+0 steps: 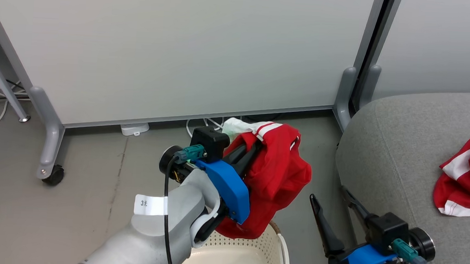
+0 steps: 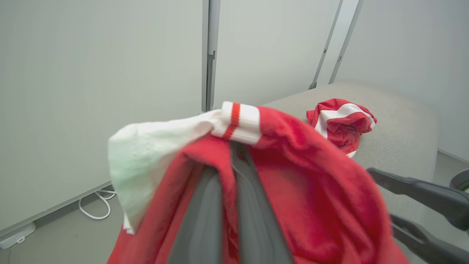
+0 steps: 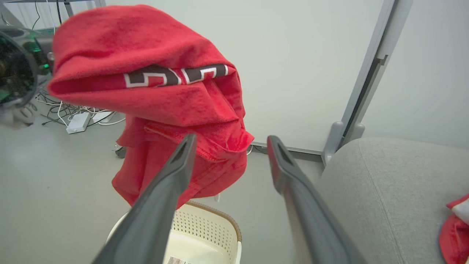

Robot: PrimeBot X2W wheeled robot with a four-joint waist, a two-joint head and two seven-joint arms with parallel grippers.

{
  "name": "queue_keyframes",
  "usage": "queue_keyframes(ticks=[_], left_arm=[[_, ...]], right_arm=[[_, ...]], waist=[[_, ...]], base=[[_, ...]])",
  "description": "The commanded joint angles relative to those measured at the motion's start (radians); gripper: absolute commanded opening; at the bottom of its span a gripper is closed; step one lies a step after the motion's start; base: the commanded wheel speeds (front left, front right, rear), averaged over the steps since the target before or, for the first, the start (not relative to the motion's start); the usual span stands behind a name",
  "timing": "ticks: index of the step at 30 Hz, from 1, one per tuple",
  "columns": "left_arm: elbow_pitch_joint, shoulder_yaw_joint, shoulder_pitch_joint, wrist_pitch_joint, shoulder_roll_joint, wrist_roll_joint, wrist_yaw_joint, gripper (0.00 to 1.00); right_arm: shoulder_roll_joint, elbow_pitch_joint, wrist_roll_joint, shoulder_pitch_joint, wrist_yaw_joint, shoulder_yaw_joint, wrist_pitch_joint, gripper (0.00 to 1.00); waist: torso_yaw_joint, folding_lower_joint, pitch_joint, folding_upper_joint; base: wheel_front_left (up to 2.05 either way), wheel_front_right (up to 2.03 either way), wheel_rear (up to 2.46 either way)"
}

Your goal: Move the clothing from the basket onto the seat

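A red garment (image 1: 277, 171) (image 2: 311, 183) (image 3: 154, 110) hangs in the air over the cream perforated basket (image 1: 283, 249) (image 3: 223, 223), bunched and draped over the left gripper (image 1: 252, 149) (image 2: 229, 165). The gripper's two dark fingers are pinched together on a fold of the fabric. A white panel and a white cuff with a red stripe lie over the top of the bundle. The right wrist view shows dark lettering with a white outline across one fold. The lowest fold hangs right at the basket's far rim; whether it touches cannot be told.

A second red garment (image 1: 467, 174) (image 2: 340, 121) (image 3: 454, 227) with white stripes lies crumpled on the grey upholstered seat (image 1: 401, 150) (image 2: 399, 139) (image 3: 384, 190), to the right of the basket.

The right gripper (image 1: 328, 193) (image 3: 231, 138) is between the basket and the seat's edge, its fingers spread wide apart and holding nothing.

The visible part of the basket's floor shows a small printed label. Behind the held garment, a pale partition panel (image 1: 183, 43) stands on grey feet with a caster (image 1: 55, 175). White cables (image 1: 203, 124) trail under it across the grey floor (image 1: 94, 160).
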Motion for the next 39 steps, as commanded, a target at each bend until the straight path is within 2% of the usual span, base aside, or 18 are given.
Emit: queue_keyframes(ticks=[1, 9, 21, 28, 39], left_arm=[[0.002, -0.003, -0.007, -0.005, 0.001, -0.001, -0.002, 0.00], [0.004, -0.007, -0.018, -0.005, -0.004, -0.004, -0.002, 0.00], [-0.001, -0.023, -0.033, -0.005, -0.009, -0.007, -0.002, 0.00], [-0.006, -0.035, -0.038, -0.005, -0.011, -0.017, -0.002, 0.00], [-0.008, -0.054, -0.044, -0.005, -0.007, -0.026, -0.002, 0.00]], right_arm=[[-0.007, 0.002, 0.008, 0.006, 0.000, 0.011, 0.003, 1.00], [-0.030, 0.071, 0.013, -0.081, 0.000, 0.097, 0.007, 1.00], [-0.016, 0.288, 0.006, -0.279, 0.000, 0.163, -0.072, 1.00], [-0.012, 0.424, 0.003, -0.349, 0.000, 0.226, -0.070, 1.00], [-0.003, 0.559, -0.026, -0.434, 0.000, 0.232, -0.122, 1.00]], waist=[[0.000, 0.0001, 0.004, -0.0001], [-0.006, 0.0001, 0.025, -0.0001], [-0.001, 0.0001, 0.049, -0.0001], [0.006, 0.0001, 0.057, -0.0001], [0.010, 0.0001, 0.063, -0.0001]], base=[[0.00, 0.00, 0.00], [0.00, 0.00, 0.00], [0.00, 0.00, 0.00], [0.00, 0.00, 0.00], [0.00, 0.00, 0.00]])
